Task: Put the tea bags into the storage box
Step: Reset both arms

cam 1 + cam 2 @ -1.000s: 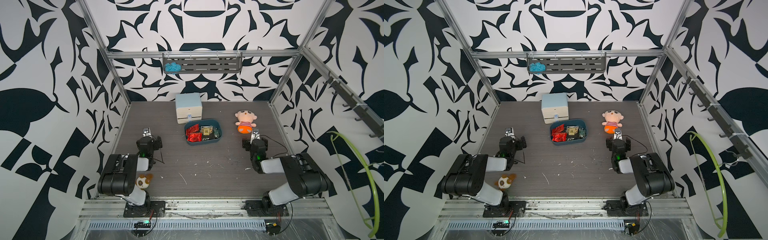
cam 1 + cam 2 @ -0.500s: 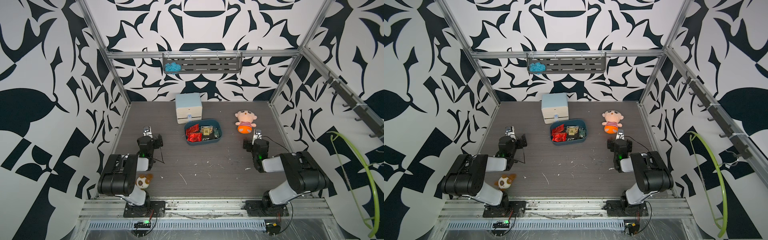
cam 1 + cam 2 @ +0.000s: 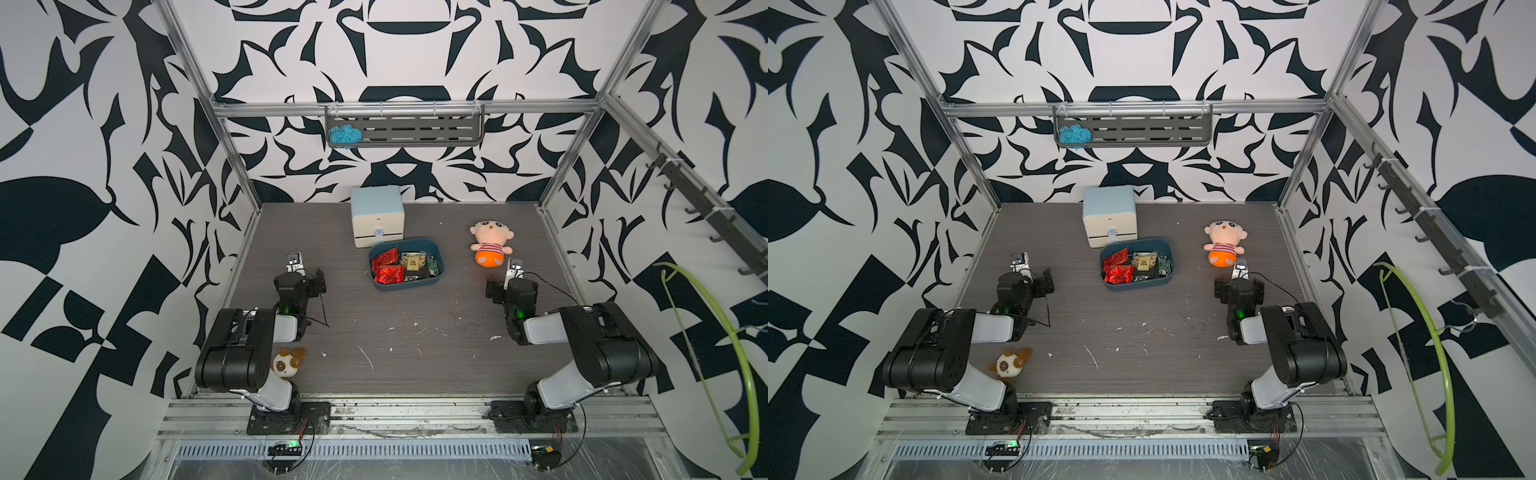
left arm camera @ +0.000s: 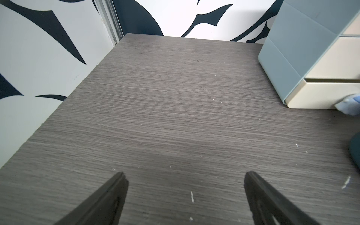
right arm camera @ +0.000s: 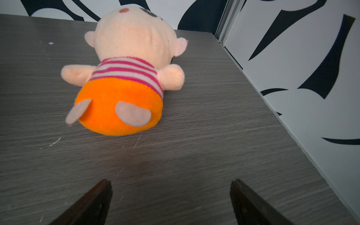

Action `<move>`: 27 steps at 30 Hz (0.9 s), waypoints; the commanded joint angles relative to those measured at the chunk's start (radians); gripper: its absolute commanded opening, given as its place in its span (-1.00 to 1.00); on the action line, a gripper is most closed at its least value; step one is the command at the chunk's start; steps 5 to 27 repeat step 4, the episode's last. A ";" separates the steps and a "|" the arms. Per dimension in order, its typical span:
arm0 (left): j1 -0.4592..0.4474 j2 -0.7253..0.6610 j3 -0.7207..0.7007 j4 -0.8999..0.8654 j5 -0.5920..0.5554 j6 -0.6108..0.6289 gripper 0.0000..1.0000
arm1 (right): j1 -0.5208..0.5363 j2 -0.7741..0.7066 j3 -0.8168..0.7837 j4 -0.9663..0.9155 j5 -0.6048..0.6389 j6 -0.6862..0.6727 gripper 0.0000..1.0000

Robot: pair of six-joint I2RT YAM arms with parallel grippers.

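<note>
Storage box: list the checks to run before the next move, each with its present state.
1. Tea bags inside storage box: ok.
2. Table free of loose tea bags: ok, only white flecks show.
3. Left gripper open and empty: ok.
4. Right gripper open and empty: ok.
5. Plush doll apart from right gripper: ok.
6. Bags hidden under the arms: cannot tell.
</note>
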 commanded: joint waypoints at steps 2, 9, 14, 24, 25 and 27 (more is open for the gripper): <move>0.004 -0.006 -0.004 0.023 0.013 0.009 1.00 | -0.003 -0.014 0.029 0.021 -0.004 0.011 0.99; 0.004 -0.006 -0.003 0.023 0.012 0.009 1.00 | -0.003 -0.019 0.022 0.026 -0.002 0.007 0.99; 0.004 -0.006 -0.003 0.023 0.012 0.009 1.00 | -0.003 -0.019 0.022 0.026 -0.002 0.007 0.99; 0.004 -0.006 -0.003 0.023 0.012 0.009 1.00 | -0.003 -0.019 0.022 0.026 -0.002 0.007 0.99; 0.004 -0.006 -0.003 0.023 0.012 0.009 1.00 | -0.003 -0.019 0.022 0.026 -0.002 0.007 0.99; 0.004 -0.006 -0.003 0.023 0.012 0.009 1.00 | -0.003 -0.019 0.022 0.026 -0.002 0.007 0.99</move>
